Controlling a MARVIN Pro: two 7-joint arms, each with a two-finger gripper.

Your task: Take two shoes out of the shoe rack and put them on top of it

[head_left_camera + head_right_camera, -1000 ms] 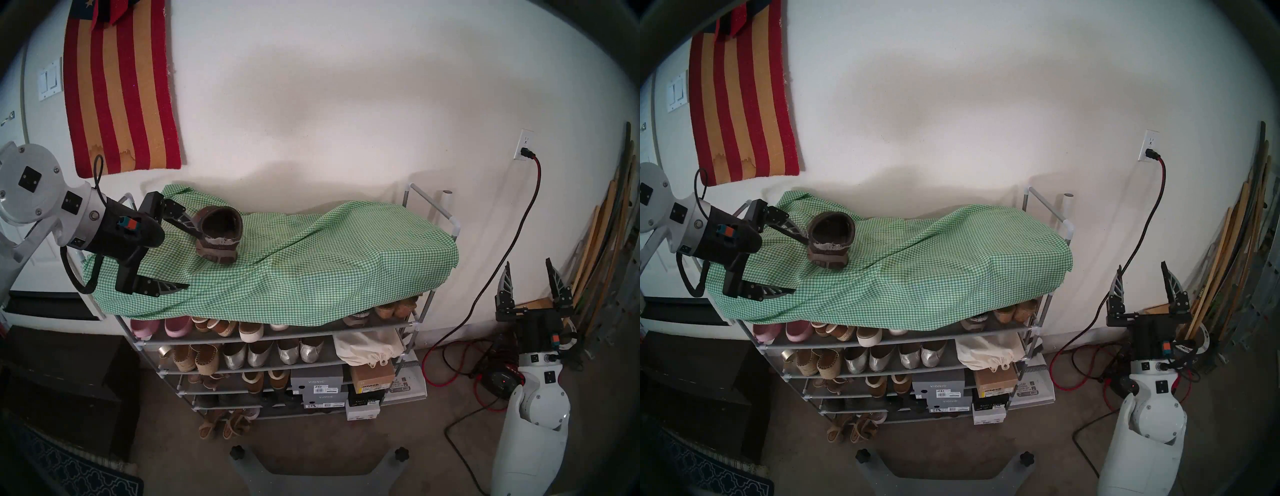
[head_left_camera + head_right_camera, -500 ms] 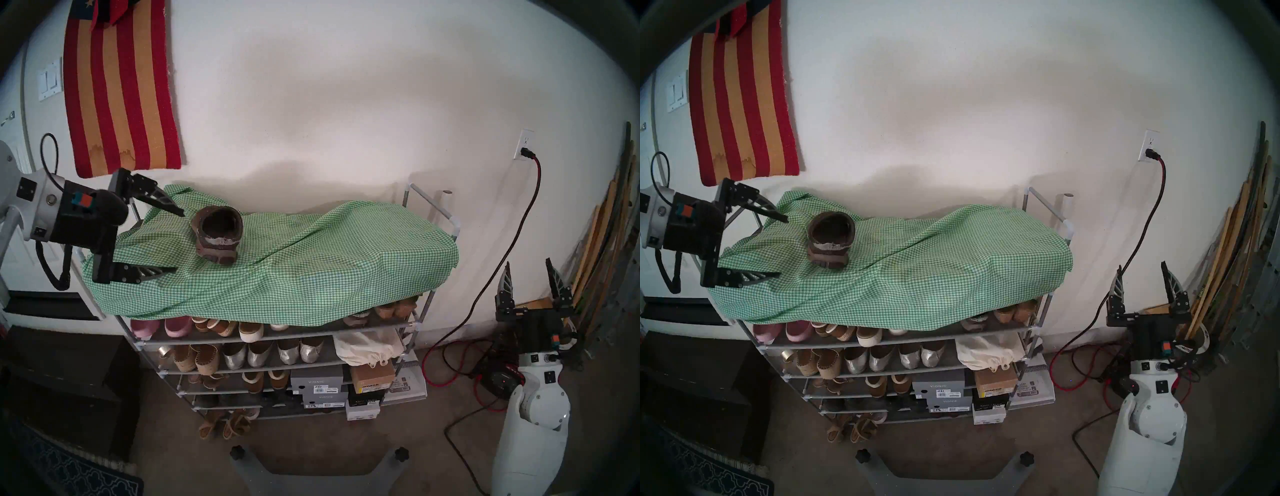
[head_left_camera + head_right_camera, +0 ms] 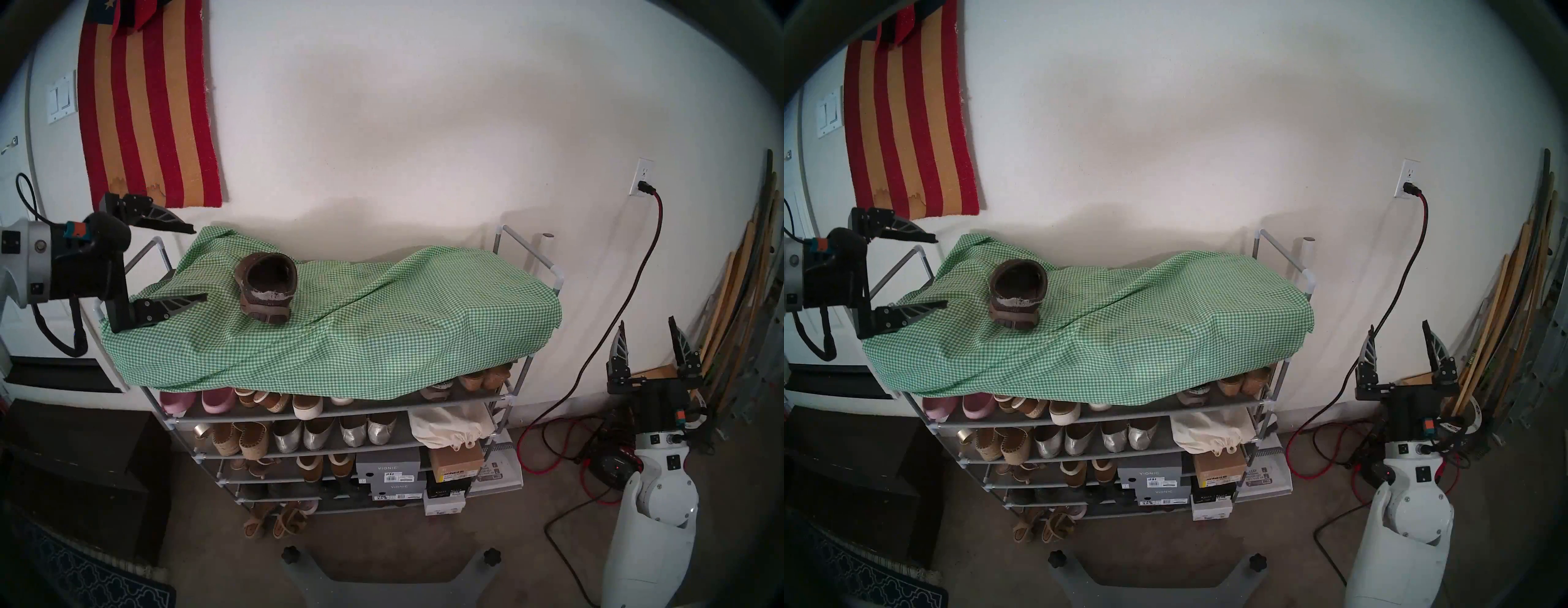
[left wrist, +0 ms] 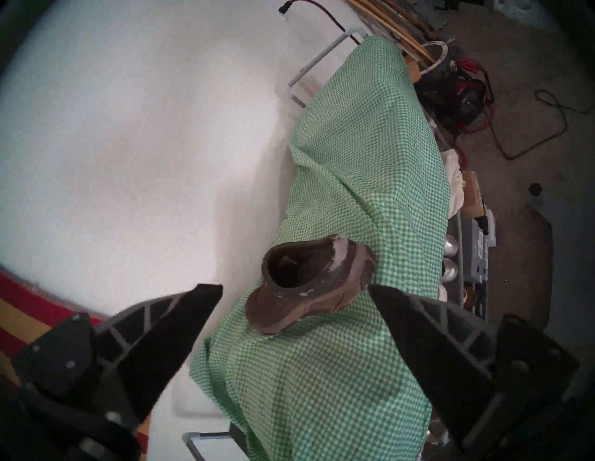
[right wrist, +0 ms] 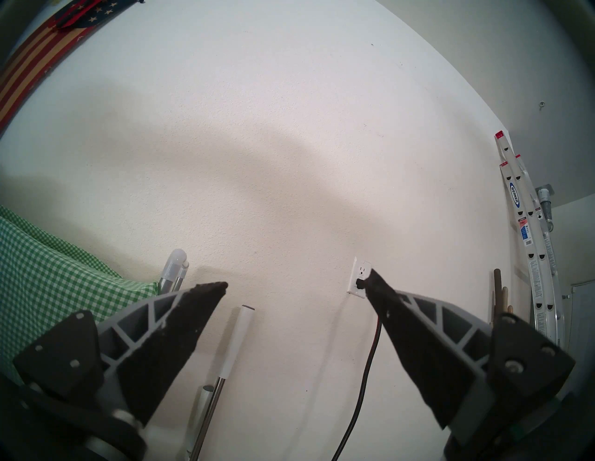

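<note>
One dark brown clog [image 3: 266, 293] stands on the green-white gingham cloth [image 3: 403, 318] on top of the grey shoe rack [image 3: 505, 399], near its left end, heel toward me. It also shows in the left wrist view [image 4: 306, 283]. My left gripper [image 3: 199, 263] is open and empty, hanging just left of the clog and apart from it. A second brownish shoe with pale trim [image 3: 439, 388] peeks out from under the cloth on the shelf below, at the right. My right gripper [image 3: 647, 321] is open and empty, pointing up, right of the rack.
The lower shelves hold pink, tan woven and silver shoes [image 3: 318, 435], a cloth bag and shoe boxes [image 3: 388, 467]. A red cable [image 3: 636, 276] runs from the wall outlet to the floor. Boards [image 3: 738, 318] lean at the right. A dark chest [image 3: 76, 467] stands at the left.
My left gripper has drawn back to the left and upward, away from the clog, staying open. The clog stays put on the cloth. The right arm has not moved.
</note>
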